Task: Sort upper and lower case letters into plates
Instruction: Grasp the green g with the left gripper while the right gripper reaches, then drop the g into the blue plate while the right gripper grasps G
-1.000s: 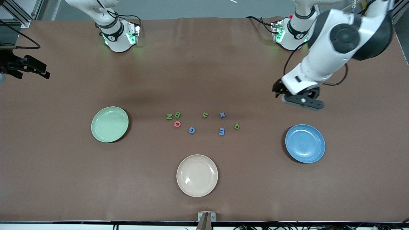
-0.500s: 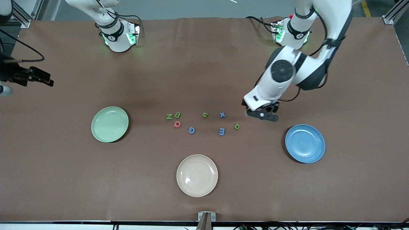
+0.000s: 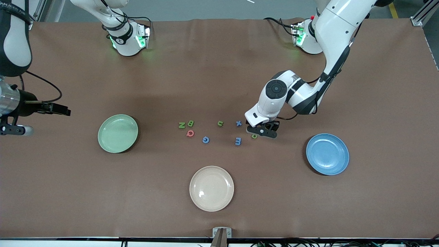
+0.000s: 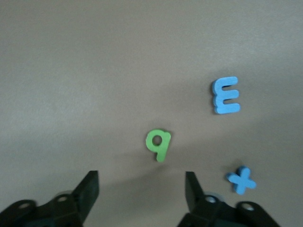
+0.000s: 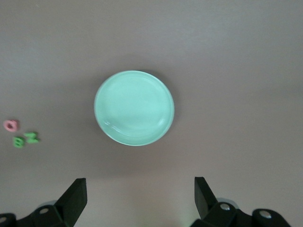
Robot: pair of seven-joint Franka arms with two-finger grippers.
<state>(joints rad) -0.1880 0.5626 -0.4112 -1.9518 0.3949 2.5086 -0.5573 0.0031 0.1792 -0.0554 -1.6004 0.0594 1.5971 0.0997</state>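
Several foam letters lie mid-table: a green N [image 3: 181, 125] and B [image 3: 190, 123], a pink letter [image 3: 190, 133], a blue G [image 3: 205, 139], a green n [image 3: 220, 123], a blue x [image 3: 239, 123], a blue m [image 3: 238, 141] and a green q [image 3: 254, 136]. My left gripper [image 3: 262, 131] hangs low, right at the q [image 4: 158, 144], open and not yet gripping it. The pale green plate [image 3: 118, 133] sits toward the right arm's end, the blue plate [image 3: 327, 154] toward the left arm's end. Up in the air past the green plate [image 5: 134, 108], my right gripper [image 5: 140, 194] is open and holds nothing.
A cream-beige plate [image 3: 211, 188] lies nearer the front camera than the letters. The blue m [image 4: 226, 94] and the blue x [image 4: 242, 179] lie close beside the left gripper. Both robot bases stand along the table's back edge.
The left arm swung from near the blue plate over to the letters and came down at the green q. The right arm moved in at its end of the table.
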